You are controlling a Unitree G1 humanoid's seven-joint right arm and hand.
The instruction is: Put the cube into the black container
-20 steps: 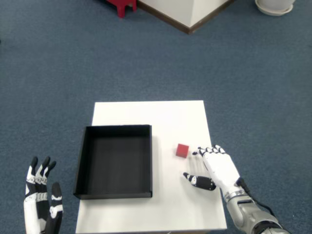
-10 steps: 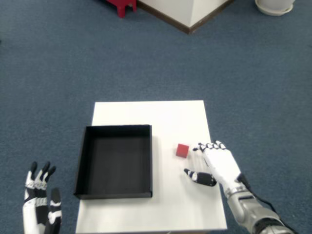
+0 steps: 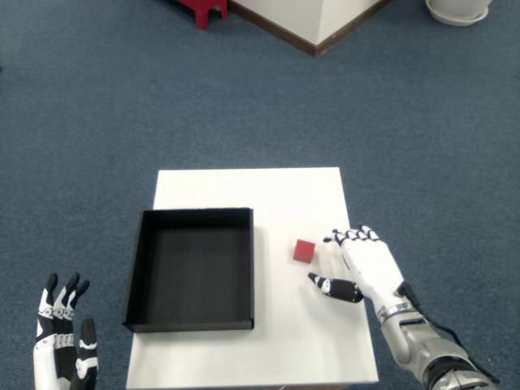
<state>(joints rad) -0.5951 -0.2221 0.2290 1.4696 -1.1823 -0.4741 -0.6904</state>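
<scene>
A small red cube [image 3: 305,250] rests on the white table [image 3: 268,195], just right of the black container [image 3: 192,269], which is an empty shallow tray. My right hand [image 3: 362,264] hovers open to the right of the cube, fingers spread and apart from it, thumb [image 3: 335,287] pointing left below the cube. Nothing is held in it. The left hand [image 3: 58,348] shows at the bottom left, off the table, fingers spread.
Blue carpet surrounds the table. A red stool [image 3: 203,10] and a white wall corner [image 3: 313,20] lie far back; a white round base [image 3: 459,10] sits at the top right.
My right hand has edged up and slightly right along the table's right side, staying open. The left hand has sunk lower in the frame. The cube has not moved.
</scene>
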